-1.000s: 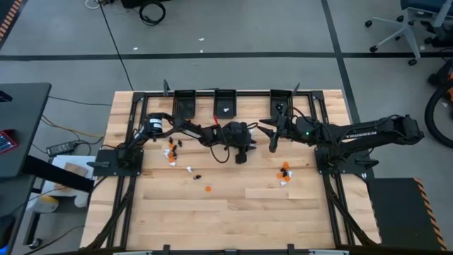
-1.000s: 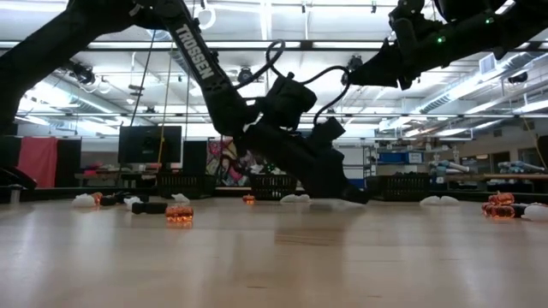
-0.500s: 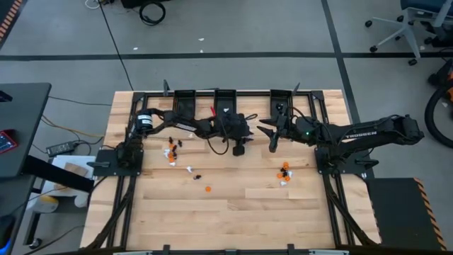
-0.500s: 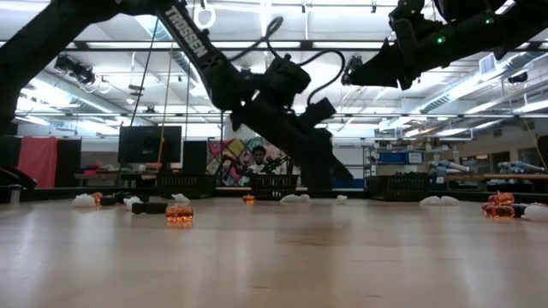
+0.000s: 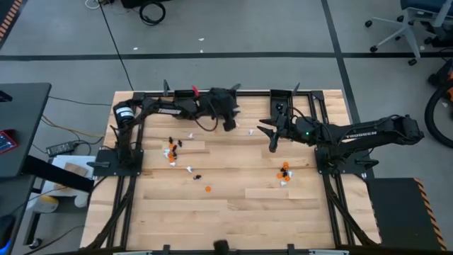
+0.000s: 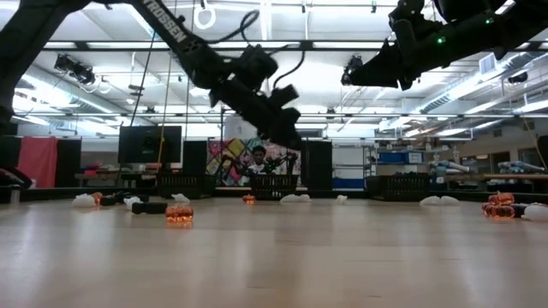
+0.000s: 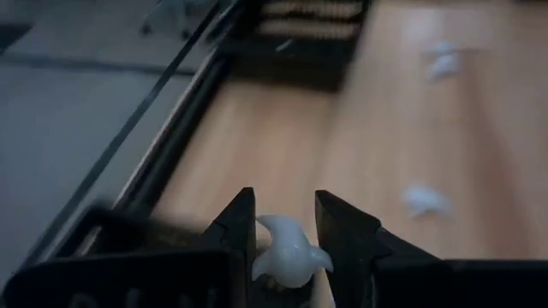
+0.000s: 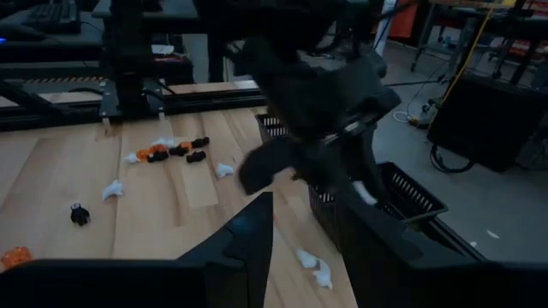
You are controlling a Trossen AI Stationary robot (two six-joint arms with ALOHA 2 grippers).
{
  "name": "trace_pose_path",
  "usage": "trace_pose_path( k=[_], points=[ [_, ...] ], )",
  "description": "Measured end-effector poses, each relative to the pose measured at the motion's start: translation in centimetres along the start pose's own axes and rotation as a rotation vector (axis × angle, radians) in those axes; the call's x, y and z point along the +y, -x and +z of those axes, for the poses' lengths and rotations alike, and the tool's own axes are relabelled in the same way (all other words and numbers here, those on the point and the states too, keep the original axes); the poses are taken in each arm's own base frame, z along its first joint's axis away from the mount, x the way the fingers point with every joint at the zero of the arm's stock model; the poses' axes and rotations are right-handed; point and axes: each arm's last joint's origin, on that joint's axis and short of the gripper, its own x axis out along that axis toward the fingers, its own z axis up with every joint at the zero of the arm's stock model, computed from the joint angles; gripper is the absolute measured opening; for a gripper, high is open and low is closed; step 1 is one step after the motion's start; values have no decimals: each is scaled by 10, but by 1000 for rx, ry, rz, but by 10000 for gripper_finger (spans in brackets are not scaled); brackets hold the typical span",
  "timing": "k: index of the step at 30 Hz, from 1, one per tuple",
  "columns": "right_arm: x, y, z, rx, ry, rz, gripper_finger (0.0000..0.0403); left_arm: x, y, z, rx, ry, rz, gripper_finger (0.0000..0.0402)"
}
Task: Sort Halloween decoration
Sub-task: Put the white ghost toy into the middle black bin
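Halloween decoration (image 5: 173, 150) mostly lay unsorted on desk (image 5: 233, 205); left tool (image 7: 285, 227) pinched white ghost (image 7: 287, 250) (right tool (image 8: 304, 222) gaped empty).

A grey floor (image 5: 283, 32) crossed by dark tape lines surrounds the wooden surface (image 5: 233, 212). A black desk (image 5: 18, 127) stands at nine o'clock, an office chair (image 5: 407, 25) at two o'clock. Ceiling strip lights (image 6: 265, 21) glow overhead; a person (image 6: 259, 156) sits far behind.
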Motion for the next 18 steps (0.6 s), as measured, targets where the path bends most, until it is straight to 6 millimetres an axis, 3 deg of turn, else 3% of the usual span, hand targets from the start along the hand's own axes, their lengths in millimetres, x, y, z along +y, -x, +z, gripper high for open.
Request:
trace_pose_path(
  k=[7, 12, 18],
  points=[
    [0, 0, 0, -4, -1, 0, 132, 42, 0, -27, 66, 234, 83, 89],
    [0, 0, 2, -16, -3, 0, 132, 44, 1, -27, 58, 334, 88, 94],
    [0, 0, 2, -22, -1, 0, 132, 40, 0, -28, 75, 377, 79, 132]
  ],
)
